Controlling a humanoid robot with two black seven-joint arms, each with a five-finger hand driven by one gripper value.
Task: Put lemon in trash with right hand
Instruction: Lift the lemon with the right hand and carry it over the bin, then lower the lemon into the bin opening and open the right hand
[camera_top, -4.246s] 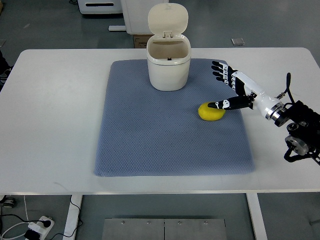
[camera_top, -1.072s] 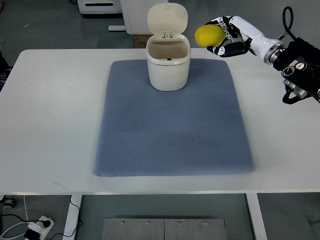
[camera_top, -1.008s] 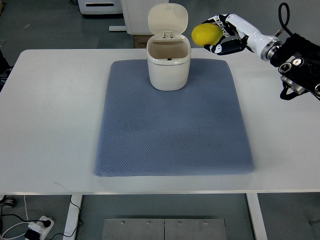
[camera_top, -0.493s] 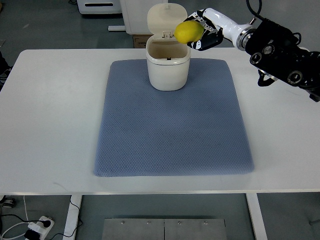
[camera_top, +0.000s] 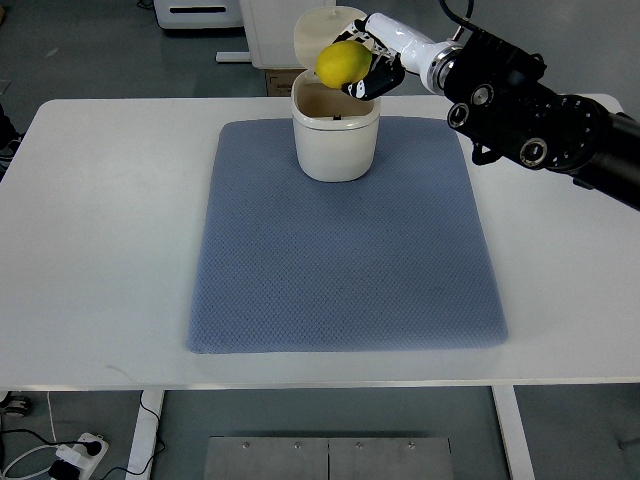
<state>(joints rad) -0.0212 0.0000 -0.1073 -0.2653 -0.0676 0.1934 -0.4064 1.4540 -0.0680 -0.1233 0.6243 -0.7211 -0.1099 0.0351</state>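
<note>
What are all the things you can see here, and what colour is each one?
lemon: 1, yellow, held above the bin's open top
trash bin: 1, cream, lid flipped up, standing at the far edge of the mat
mat: 1, grey-blue, spread across the middle of the table
table: 1, white, under everything
power strip: 1, white, on the floor at bottom left
cardboard box: 1, brown, on the floor behind the table
right hand: 1, black and white, curled round the lemon, on a black arm from the right
</note>
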